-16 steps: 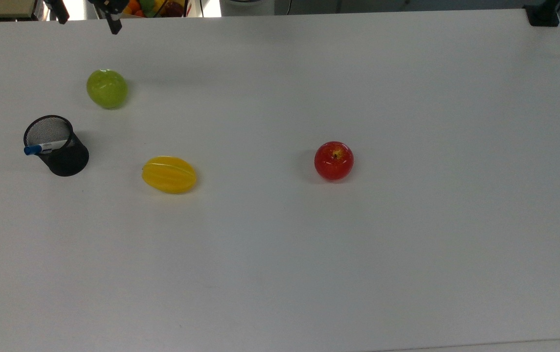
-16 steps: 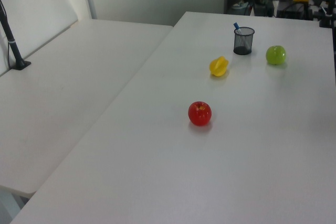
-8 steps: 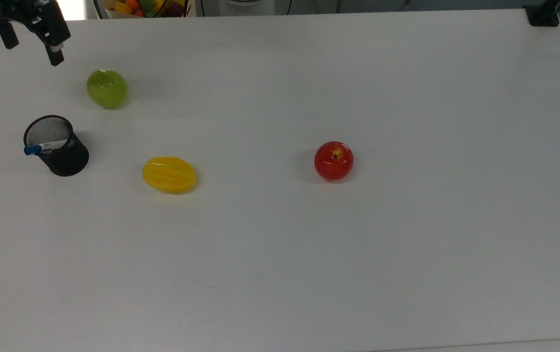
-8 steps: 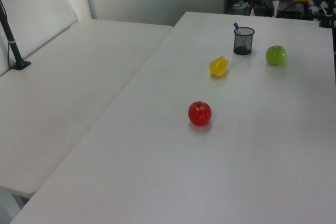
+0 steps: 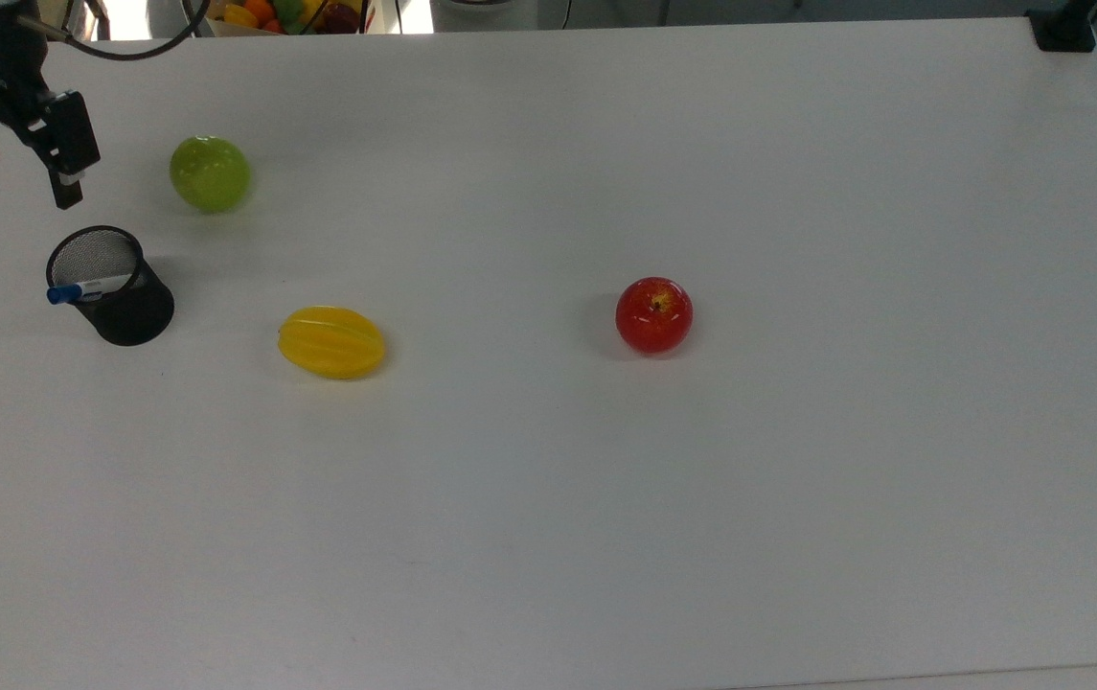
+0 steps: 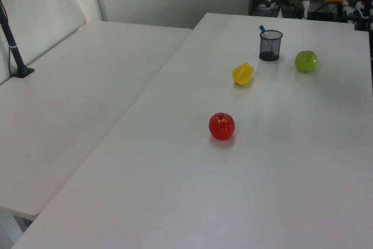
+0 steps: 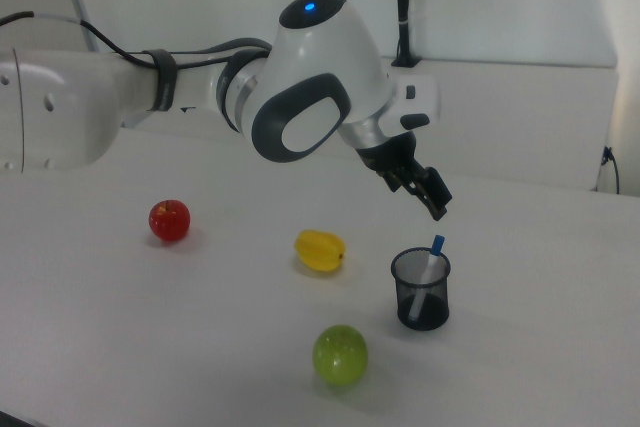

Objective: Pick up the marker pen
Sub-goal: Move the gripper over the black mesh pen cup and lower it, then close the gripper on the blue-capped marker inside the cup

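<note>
Tool (image 5: 21, 177) with fingers spread, hovering above the black mesh cup (image 5: 117, 292) near the counter (image 5: 605, 527) edge, marker pen (image 5: 88, 287) leaning inside, blue cap up

Top view: my high camera, looking steeply down on white table (image 5: 797, 479), far edge at 12 o'clock. Left view: set farther back, low angle along table length, mesh cup (image 6: 270, 45) at 1 o'clock. Right view: closest, looking down at a slant, facing arm (image 7: 200, 97). All three share cup, red apple (image 5: 653, 314), green apple (image 7: 340, 354), yellow fruit (image 6: 243, 74).
</note>
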Controlling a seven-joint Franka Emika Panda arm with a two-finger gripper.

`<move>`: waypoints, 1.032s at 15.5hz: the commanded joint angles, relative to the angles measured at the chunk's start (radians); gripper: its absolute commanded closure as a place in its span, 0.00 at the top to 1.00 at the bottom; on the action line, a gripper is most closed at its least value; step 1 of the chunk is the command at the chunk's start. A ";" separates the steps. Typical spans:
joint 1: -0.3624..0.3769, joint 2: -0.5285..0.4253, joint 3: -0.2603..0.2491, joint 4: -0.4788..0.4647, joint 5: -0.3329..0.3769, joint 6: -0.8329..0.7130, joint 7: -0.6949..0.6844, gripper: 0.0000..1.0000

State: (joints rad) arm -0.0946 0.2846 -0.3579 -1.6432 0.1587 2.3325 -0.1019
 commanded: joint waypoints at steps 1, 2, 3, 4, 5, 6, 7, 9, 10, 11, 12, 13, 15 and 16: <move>-0.010 0.041 -0.012 0.002 0.071 0.065 -0.128 1.00; -0.014 0.051 -0.012 0.003 0.099 0.076 -0.157 1.00; -0.016 0.062 -0.012 0.003 0.117 0.088 -0.180 1.00; -0.016 0.067 -0.012 0.002 0.125 0.102 -0.191 0.99; -0.014 0.076 -0.010 0.002 0.125 0.108 -0.191 0.97; -0.014 0.082 -0.012 0.002 0.125 0.108 -0.191 0.96; -0.014 0.085 -0.012 0.002 0.127 0.108 -0.193 0.93; -0.014 0.091 -0.012 -0.001 0.127 0.110 -0.208 0.90; -0.014 0.106 -0.012 -0.003 0.127 0.111 -0.219 0.90; -0.013 0.114 -0.010 -0.003 0.125 0.120 -0.219 0.90; -0.014 0.119 -0.012 -0.004 0.125 0.137 -0.219 0.86; -0.014 0.136 -0.012 -0.009 0.127 0.149 -0.219 0.84; -0.014 0.162 -0.012 -0.010 0.133 0.175 -0.217 0.79; -0.016 0.169 -0.012 -0.010 0.154 0.186 -0.217 0.77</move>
State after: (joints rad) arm -0.1131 0.4228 -0.3654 -1.6442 0.2602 2.4615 -0.2876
